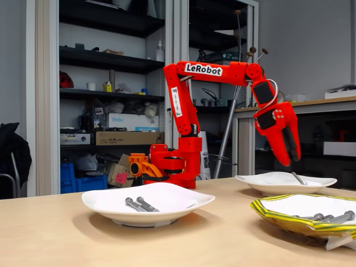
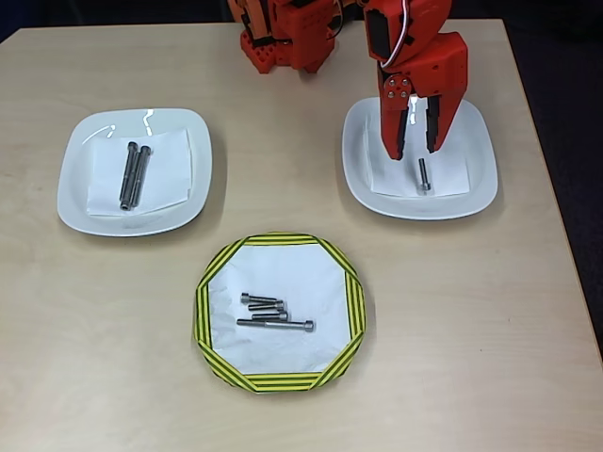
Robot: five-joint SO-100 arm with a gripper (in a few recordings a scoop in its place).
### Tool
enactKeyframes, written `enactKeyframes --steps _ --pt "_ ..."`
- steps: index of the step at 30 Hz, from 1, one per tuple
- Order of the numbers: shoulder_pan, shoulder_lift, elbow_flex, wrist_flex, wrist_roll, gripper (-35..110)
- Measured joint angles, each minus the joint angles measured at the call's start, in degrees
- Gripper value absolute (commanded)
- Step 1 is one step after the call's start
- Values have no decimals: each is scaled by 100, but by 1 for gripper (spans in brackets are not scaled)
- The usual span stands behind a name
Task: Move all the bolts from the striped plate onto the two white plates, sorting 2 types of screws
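Yellow-and-dark-green striped plate point(image 2: 279, 381) (white centre), grey bolts point(image 2: 268, 312), red end effector point(image 2: 415, 149).

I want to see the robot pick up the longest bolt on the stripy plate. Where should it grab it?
Probably at the middle of the longest bolt's thin shaft, coming straight down from above. It lies flat, pointing left to right in the overhead view, nearest the striped plate's lower edge. The hand should turn so its fingers close across the shaft, clear of the shorter bolts just above it.

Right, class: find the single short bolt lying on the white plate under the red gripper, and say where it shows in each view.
Fixed view: the short bolt lies on the right-hand white plate, right of centre, just below the gripper.
Overhead view: the short bolt lies on the upper-right white plate, below the fingertips.
Shared landmark: the striped plate.
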Motion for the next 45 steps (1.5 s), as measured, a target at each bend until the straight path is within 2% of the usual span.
enactKeyframes --steps 3,7,12,16,20,27,34,45 --pt "264 26 0 9 -185 19" --pt "1143 -88 -105 -308 -1661 17" --pt "2566 -1037 -976 -1151 -4983 14" --pt "3138 -1784 -1485 -1696 -7822 13" --pt "3586 -2470 -1907 -2013 -9738 12" --pt "3832 -3586 -3015 -1318 -10160 13" --pt "3788 -4201 -3560 -677 -9598 10" --pt "3850 -4641 -3929 -501 -9167 7"
